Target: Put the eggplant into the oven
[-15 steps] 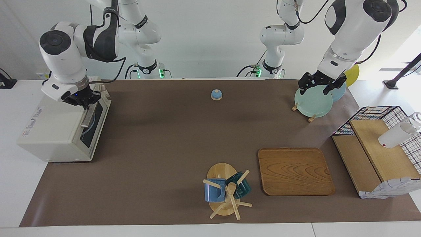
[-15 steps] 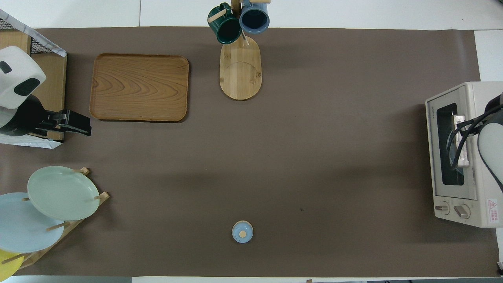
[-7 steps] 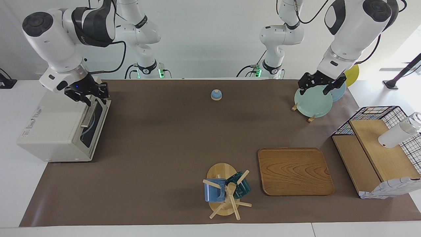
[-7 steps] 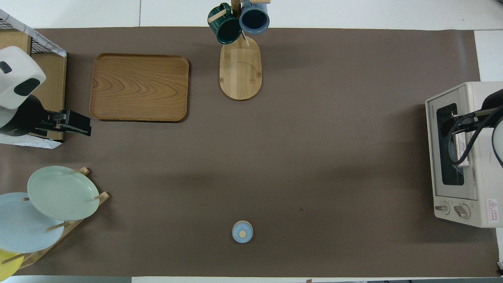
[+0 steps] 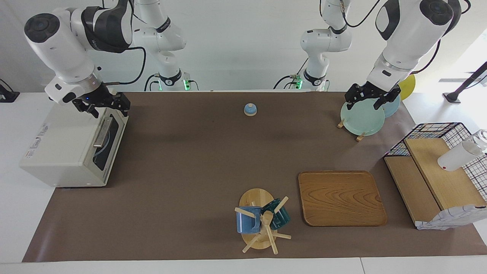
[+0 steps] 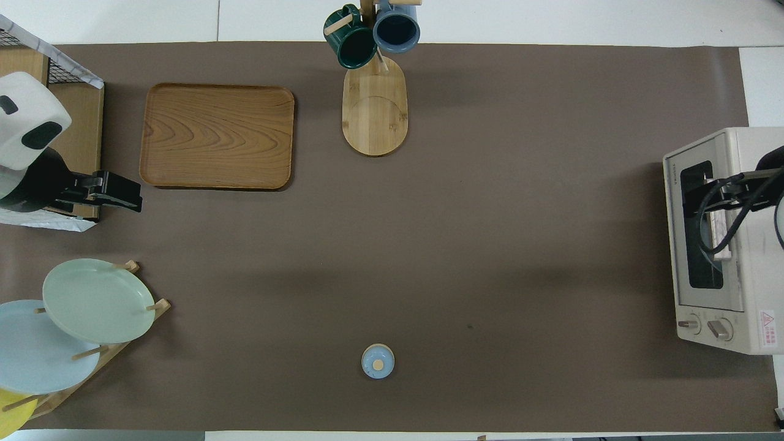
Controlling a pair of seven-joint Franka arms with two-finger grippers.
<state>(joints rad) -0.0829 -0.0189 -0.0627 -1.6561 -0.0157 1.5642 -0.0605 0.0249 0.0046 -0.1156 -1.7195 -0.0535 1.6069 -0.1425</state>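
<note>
Since a second ago the right gripper (image 5: 107, 109) has let go of the bar handle (image 5: 101, 133) and risen — its jaws, then pinched on the bar, now stand wide, over the top edge of the oven's door (image 5: 110, 146). The oven (image 5: 57, 148) sits at the right arm's edge of the tabletop (image 5: 198, 167), its front turned toward the tabletop's middle, and the door is up and shut. The eggplant shows in neither view: nothing dark and slim lies on the open tabletop, and only a pale curved shape can be made out through the dark glass. By my reading it is already inside, though the glass does not let me confirm that. If anything is left to do, it turns on the handle, which lies straight below the right gripper. The bar's long axis runs along the door's upper edge, from nearer the robots to farther from them. The right arm is by far the nearer one. The left gripper (image 5: 372, 99) waits with jaws wide and empty over bare tabletop beside the wooden tray at the left arm's end — well apart from the oven.
</note>
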